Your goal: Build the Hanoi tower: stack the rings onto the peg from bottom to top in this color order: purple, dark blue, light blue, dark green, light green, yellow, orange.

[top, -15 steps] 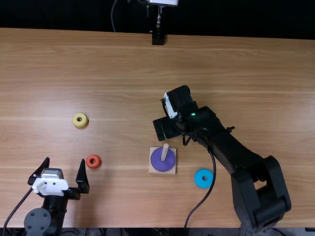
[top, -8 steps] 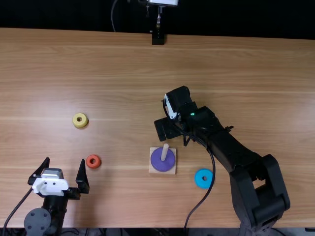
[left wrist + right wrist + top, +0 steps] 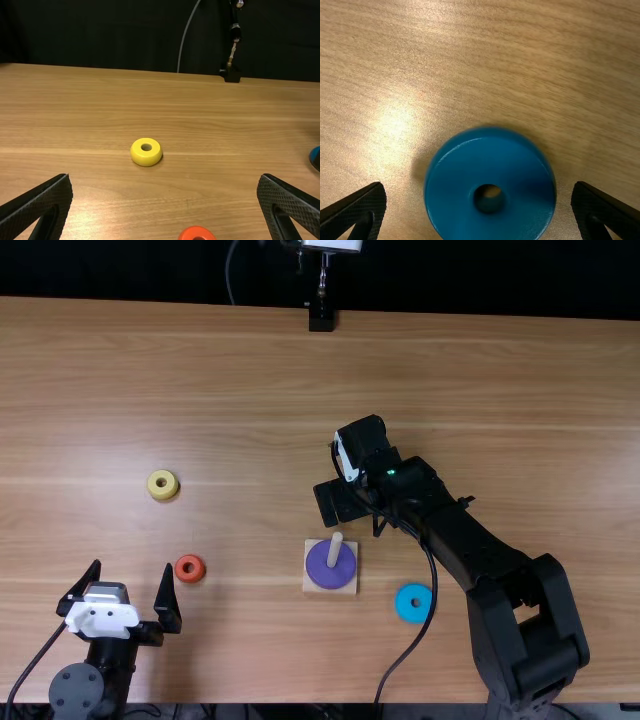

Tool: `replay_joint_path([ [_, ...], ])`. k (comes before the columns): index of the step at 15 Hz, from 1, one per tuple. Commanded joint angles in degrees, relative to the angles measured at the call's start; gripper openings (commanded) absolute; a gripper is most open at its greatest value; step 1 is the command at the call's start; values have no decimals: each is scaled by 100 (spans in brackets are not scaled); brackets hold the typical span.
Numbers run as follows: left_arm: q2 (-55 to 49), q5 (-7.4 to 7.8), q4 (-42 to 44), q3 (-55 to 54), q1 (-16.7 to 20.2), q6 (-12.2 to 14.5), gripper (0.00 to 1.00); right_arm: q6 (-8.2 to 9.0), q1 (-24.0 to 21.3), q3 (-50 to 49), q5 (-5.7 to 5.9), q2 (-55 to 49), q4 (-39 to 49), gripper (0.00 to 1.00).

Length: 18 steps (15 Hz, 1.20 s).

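Apparently, right claw (image 3: pixel 345 462) hangs over the blue ring (image 3: pixel 452 187).

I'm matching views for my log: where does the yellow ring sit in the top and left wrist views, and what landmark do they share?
Top view: the yellow ring lies left of the middle, beyond the left tool.
Left wrist view: it lies past that tool's spread fingers.
Shared landmark: the orange ring, nearer the left tool than the yellow one.

My arms are black, with white plates (image 3: pixel 102 615), thin dark cables (image 3: pixel 407 652) and a grey disc (image 3: pixel 77 691).
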Motion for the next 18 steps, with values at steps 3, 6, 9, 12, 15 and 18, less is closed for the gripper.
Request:
replay_joint_path([
  [3, -67, 71, -127, -268, 65, 21, 100, 87, 1, 135, 108, 303, -1, 100],
  [6, -67, 71, -127, -268, 65, 21, 100, 87, 1, 231, 108, 312, -11, 100],
  [9, -67, 71, -116, -268, 65, 21, 100, 87, 10, 187, 108, 321, 10, 49],
  [12, -67, 71, -116, -268, 65, 21, 100, 34, 10, 152, 108, 312, 10, 0],
  [15, -67, 71, -116, -268, 65, 21, 100, 45, 10, 187, 108, 312, 21, 0],
  [18, -67, 71, -116, -268, 65, 21, 100, 24, 10, 302, 97, 268, -11, 0],
])
